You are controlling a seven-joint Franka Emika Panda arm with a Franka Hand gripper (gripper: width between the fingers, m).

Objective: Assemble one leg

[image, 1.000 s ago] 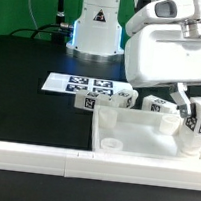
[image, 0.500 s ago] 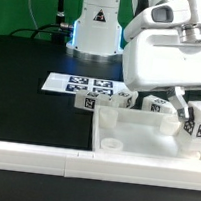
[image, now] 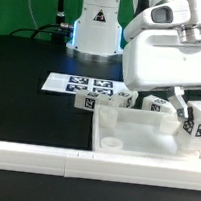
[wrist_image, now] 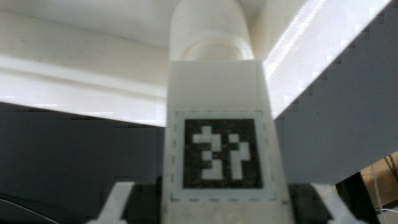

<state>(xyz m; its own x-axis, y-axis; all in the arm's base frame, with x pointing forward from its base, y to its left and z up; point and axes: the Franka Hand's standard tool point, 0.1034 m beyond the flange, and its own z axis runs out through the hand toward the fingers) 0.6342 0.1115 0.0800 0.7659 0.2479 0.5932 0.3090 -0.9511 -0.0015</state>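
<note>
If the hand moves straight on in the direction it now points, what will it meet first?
Probably the white panel. The hand points downward and grips the leg, so the leg's lower end would likely touch the panel before the fingers do. The depth is unclear.

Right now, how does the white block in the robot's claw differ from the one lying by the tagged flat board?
The held leg is clamped in the gripper; the loose leg lies free. The held leg stands upright at the panel; the loose leg rests on the black table beside the marker board. Both are small white blocks with black-and-white tags.
</note>
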